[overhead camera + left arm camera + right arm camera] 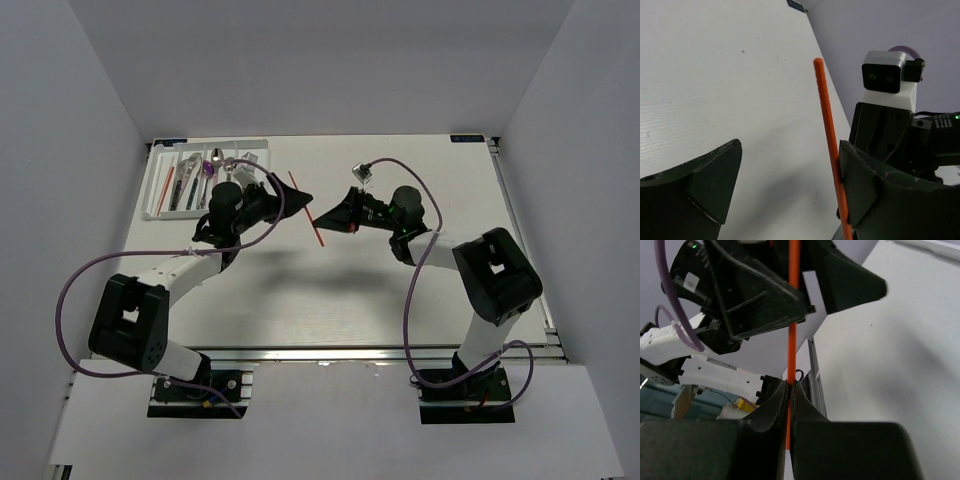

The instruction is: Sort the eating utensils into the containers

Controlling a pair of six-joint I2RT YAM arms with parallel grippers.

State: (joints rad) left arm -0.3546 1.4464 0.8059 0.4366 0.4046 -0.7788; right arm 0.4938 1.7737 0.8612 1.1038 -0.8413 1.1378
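A thin red chopstick [308, 208] is held off the table between the two grippers. My right gripper [320, 217] is shut on it; in the right wrist view the chopstick [792, 345] rises straight out of the closed fingertips [790, 387]. My left gripper [298, 198] is open around the chopstick's upper part. In the left wrist view the chopstick [825, 110] lies against the right finger [860, 180], and the left finger [715, 180] stands well apart from it. The white cutlery tray [160, 160] lies at the back left and holds several utensils [195, 180].
The right arm's wrist camera [885, 75] shows close behind the chopstick in the left wrist view. The left arm's purple cable [75, 290] loops out to the left. The table's metal rail [520, 230] runs along the front edge.
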